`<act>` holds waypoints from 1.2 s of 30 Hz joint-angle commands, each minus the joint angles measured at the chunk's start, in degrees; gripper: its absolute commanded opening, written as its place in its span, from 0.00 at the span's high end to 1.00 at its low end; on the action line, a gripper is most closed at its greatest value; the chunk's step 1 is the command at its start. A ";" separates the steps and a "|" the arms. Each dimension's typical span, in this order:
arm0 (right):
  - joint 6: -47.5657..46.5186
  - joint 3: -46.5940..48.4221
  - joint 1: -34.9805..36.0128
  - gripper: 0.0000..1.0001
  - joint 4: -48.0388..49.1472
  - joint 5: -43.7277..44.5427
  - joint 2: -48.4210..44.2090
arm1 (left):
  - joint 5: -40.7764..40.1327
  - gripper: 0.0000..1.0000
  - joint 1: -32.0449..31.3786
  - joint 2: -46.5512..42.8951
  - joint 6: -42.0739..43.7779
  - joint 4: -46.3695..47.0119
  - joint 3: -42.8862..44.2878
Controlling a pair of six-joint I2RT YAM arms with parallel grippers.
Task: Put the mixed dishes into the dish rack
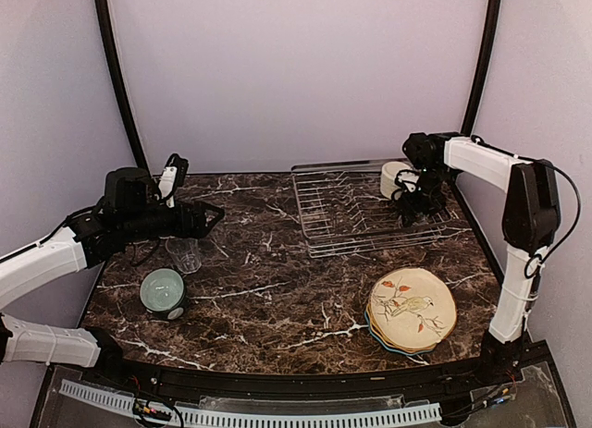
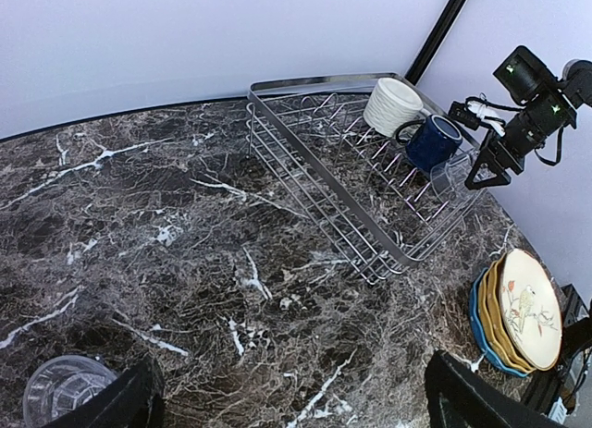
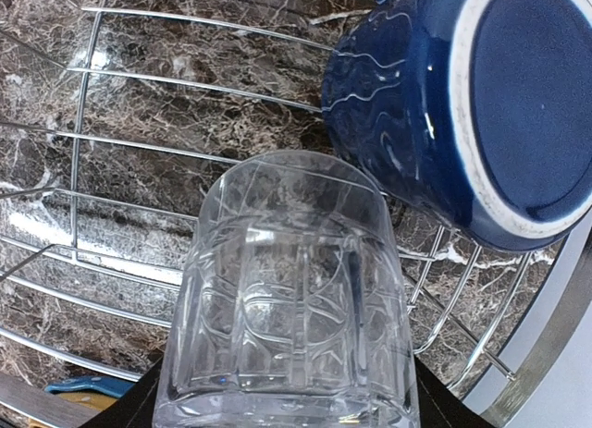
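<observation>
Marble table (image 2: 185, 225) shows two mugs (image 2: 393, 104) (image 2: 433, 141), two tumblers (image 2: 65, 391) (image 2: 450, 177)

A clear glass tumbler (image 3: 291, 299) in the right gripper (image 3: 287, 409), above dish rack (image 3: 185, 86) wires, beside navy mug (image 3: 462, 104)

Two mugs (image 2: 393, 104), two tumblers (image 1: 183, 254), one bowl (image 1: 163, 289), three plates (image 1: 412, 310); one rack (image 1: 324, 215)

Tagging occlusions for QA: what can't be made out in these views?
- Right wrist view: right fingers mostly behind the glass; gripping or not, unclear.
- Top view: that glass lost behind the right arm.
- Left wrist view: second glass cut by the bottom edge.
- Lower plates: covered by the bird plate in both wide views, only rims show.
</observation>
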 commanded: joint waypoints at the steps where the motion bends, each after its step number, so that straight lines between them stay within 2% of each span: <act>1: -0.40 0.19 -1.70 0.34 0.45 1.70 2.69 | -0.60 0.03 -0.15 -0.02 0.76 -0.86 -0.13; 10: 0.01 -1.78 -3.72 0.23 4.41 -0.38 2.00 | -0.91 0.03 -0.15 0.00 0.76 -0.92 -0.26; 23: 1.08 -4.02 -6.30 0.22 6.16 0.80 0.29 | -2.65 0.03 -0.15 0.17 1.36 -3.07 0.53; 25: 1.45 -4.33 -6.32 0.17 6.87 0.90 -0.73 | -3.91 0.02 -0.15 0.43 1.38 -5.14 1.33; 27: 1.89 -4.92 -6.27 0.04 7.85 1.17 -2.11 | -6.06 0.02 -0.15 1.31 1.56 -9.00 2.87; 28: 2.07 -5.19 -6.31 0.02 8.23 1.35 -2.86 | -6.87 0.02 -0.15 1.68 1.79 -12.05 4.02; 31: 2.53 -5.98 -6.19 0.01 9.32 1.85 -5.02 | -12.31 0.02 -0.15 3.46 1.98 -19.29 6.14; 36: 3.37 -7.10 -5.46 0.01 10.64 3.74 -9.62 | -18.58 0.01 0.80 6.37 1.48 -25.57 8.67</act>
